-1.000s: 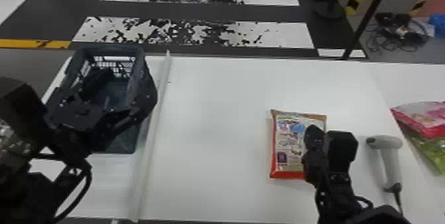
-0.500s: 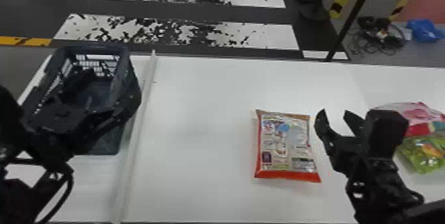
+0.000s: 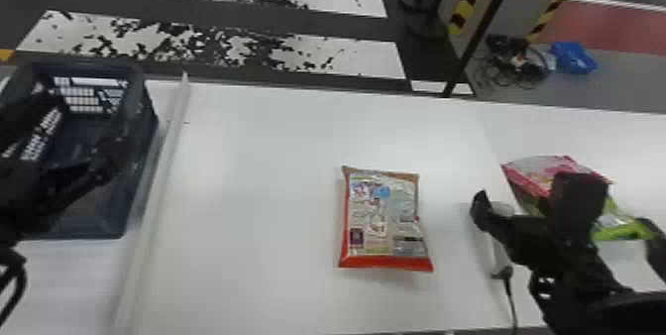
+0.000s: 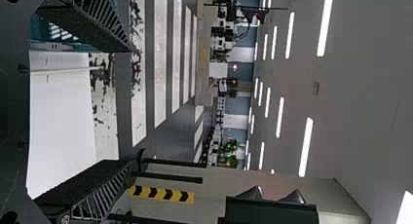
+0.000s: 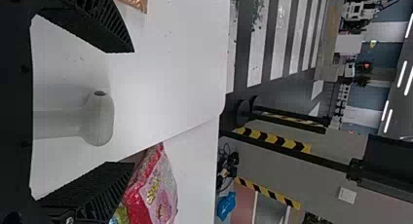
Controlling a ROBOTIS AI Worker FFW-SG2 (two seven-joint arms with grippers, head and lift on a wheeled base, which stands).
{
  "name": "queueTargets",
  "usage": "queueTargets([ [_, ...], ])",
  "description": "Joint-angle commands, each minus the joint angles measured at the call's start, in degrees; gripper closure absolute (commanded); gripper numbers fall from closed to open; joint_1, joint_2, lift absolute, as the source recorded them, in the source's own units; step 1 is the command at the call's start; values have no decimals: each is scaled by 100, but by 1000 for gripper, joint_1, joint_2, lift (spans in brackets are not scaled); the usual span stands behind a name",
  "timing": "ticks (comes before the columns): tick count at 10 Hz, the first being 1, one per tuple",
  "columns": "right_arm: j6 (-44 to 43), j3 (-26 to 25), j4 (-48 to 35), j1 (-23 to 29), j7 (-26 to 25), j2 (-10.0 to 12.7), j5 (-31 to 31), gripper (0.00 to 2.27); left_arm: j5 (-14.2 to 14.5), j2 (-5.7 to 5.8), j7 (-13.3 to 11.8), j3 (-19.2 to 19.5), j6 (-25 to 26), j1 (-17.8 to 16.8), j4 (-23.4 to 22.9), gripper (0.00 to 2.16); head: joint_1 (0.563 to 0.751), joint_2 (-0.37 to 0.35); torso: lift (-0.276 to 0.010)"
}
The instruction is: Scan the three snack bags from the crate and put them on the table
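Three bags lie outside the crate [image 3: 111, 225], all on the tabletop [image 3: 267, 210]. The orange bag [image 3: 384, 220] is flat, printed side up, to the left of the right gripper [image 5: 132, 107]. The pink bag [image 3: 550, 170] and green bag [image 3: 622, 225] lie beyond and to the right of the same gripper, the pink one partly over the green. Change of state: the right gripper was at the edge of the orange bag, then drew clear of it and moved rightward; it is now at the scanner [image 5: 100, 126]. The orange bag has kept its place on the tabletop. Right gripper condition: fingers spread, nothing between the pads; the scanner lies ahead, in line with the gap, its handle toward the gripper. Left gripper [image 4: 130, 106] condition: fingers spread, holding nothing, positioned at the crate. Implication for the task: placement of the orange bag appears complete, and the scan is probably the step in hand. Next, the right gripper should lower around the scanner handle, close, and aim the scanner head at the orange bag. Caution: an off-centre approach may push the scanner aside, and its cord may drag during the lift.
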Motion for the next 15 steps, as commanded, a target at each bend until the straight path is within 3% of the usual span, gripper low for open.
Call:
queueTargets([
  [1, 83, -194, 463, -42, 248, 3, -59, 53, 20, 11, 0, 12, -17, -64, 89, 56, 695, -212, -94],
  [6, 277, -194, 1905, -666, 811, -6, 3, 140, 20, 55, -53, -6, -17, -126, 124, 56, 695, -264, -94],
  [7, 312, -141, 2045, -780, 863, -6, 64, 566, 20, 64, -62, -6, 0, -117, 124, 60, 695, -269, -94],
  [8, 628, -115, 2063, -851, 872, -6, 73, 1912, 20, 64, -62, -6, 0, -126, 115, 60, 695, -272, -94],
  [9, 698, -115, 2063, -868, 934, -6, 90, 2192, 20, 64, -62, -14, 18, -135, 115, 60, 695, -269, -94],
  [12, 329, -194, 1782, -613, 969, 38, 38, 2240, 12, 55, -35, -50, 53, -196, 124, 60, 695, -264, -94],
  [15, 382, -387, 279, 37, 934, 433, -252, 2240, -6, 20, -35, -85, 88, -258, 159, 60, 695, -246, -94],
])
